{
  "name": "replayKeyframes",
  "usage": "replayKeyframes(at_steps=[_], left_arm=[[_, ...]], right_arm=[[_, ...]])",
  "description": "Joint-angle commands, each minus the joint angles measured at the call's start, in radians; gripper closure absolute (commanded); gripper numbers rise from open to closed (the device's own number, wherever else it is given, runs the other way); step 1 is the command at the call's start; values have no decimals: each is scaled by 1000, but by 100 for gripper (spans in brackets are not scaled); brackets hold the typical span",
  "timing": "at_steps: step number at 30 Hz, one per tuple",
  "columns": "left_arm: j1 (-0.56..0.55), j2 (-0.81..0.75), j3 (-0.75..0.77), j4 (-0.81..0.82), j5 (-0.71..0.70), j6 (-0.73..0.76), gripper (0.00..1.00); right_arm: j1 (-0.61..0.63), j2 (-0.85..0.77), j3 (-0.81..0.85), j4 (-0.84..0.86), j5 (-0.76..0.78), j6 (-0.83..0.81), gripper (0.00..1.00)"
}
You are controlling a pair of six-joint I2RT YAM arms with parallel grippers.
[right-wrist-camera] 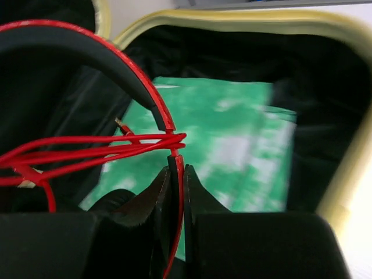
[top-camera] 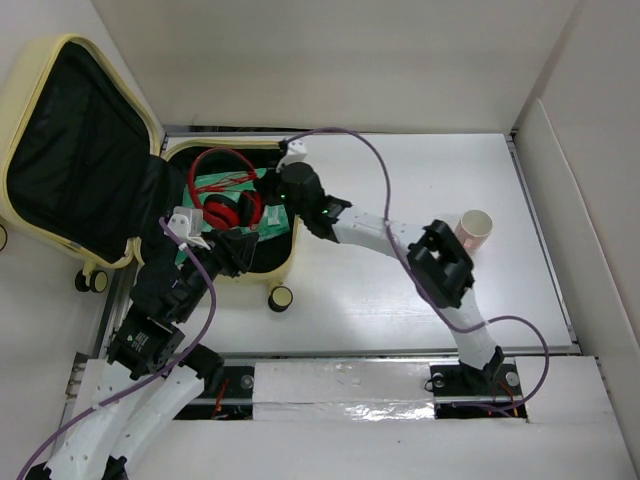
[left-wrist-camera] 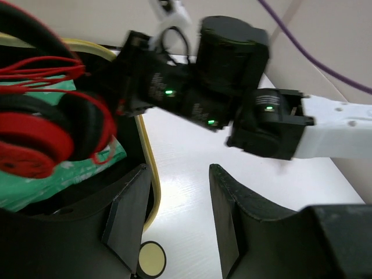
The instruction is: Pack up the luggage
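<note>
Starting nearest: my left fingers (left-wrist-camera: 177, 174) are partly open and hold nothing, at the near right corner of the luggage (top-camera: 80, 140). Left wrist view: the pale-yellow rim (left-wrist-camera: 152, 180) runs just beside one finger, and bare tabletop (left-wrist-camera: 186, 145) shows through the gap. One caster wheel (left-wrist-camera: 151, 258) sits below. Whether that finger touches the rim, I cannot tell.

The luggage lies open at the left of the tabletop, with its lid out past the left edge and the black lining up. The base shell beside it holds red headphones (top-camera: 225, 200) on a green packet (top-camera: 215, 183).

Further in, my right fingers (right-wrist-camera: 176, 174) are over the base shell. They are all but pressed together, pinching the headband of the headphones. Right wrist view shows what the top view does not: the cord strands bunch just above the fingertips, at the end of the headband. The green packet lies beyond, blurred, against the lining and the far rim.

Top view alone shows a paper cup (top-camera: 475, 230) on the tabletop, well right of the luggage, near my right arm.
</note>
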Motion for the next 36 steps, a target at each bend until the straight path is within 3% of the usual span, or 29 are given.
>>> replayKeyframes(at_steps=[1, 3, 4, 5, 7, 9, 11, 12, 14, 15, 17, 19, 22, 24, 29, 31, 36], left_arm=[[-5, -1, 25, 28, -17, -3, 58], [-5, -3, 23, 31, -13, -1, 58], [-5, -4, 22, 31, -14, -3, 58], [-5, -6, 22, 31, -16, -3, 58], [-5, -3, 20, 34, -22, -3, 58], [-5, 0, 20, 34, -17, -3, 58], [-5, -6, 18, 35, -13, -3, 58], [-5, -7, 20, 34, -14, -4, 59], [-5, -10, 20, 35, -19, -3, 58], [-5, -9, 20, 35, -17, -3, 58], [-5, -9, 18, 35, -13, -4, 58], [-5, -17, 18, 37, -11, -4, 58], [-5, -26, 20, 32, -22, -4, 58], [-5, -24, 18, 32, -16, -4, 58], [-5, -29, 20, 35, -3, -4, 58], [-5, -27, 20, 35, -3, -6, 58], [-5, -33, 18, 34, 0, -6, 58]], right_arm=[[62, 128, 248, -38, -19, -10, 92], [83, 181, 399, -86, -32, -10, 69], [83, 196, 421, -83, -39, -5, 45], [83, 206, 435, -55, -51, -2, 36], [83, 194, 430, -47, -67, -13, 21], [73, 146, 378, -49, -64, -49, 16], [42, 88, 296, -28, -62, -62, 16], [33, 6, 166, -6, -58, -74, 18], [-5, -97, 8, 88, -36, -85, 45], [-24, -207, -150, 115, -20, -99, 74], [-83, -324, -293, 135, 11, -111, 92], [-128, -511, -506, 129, 92, -129, 100], [-228, -776, -695, 46, 261, -139, 100], [-329, -906, -840, -78, 403, -110, 91], [-584, -1225, -1019, -306, 545, -11, 51], [-691, -1267, -1082, -305, 545, -21, 39], [-877, -1183, -1095, -305, 377, -39, 35]])
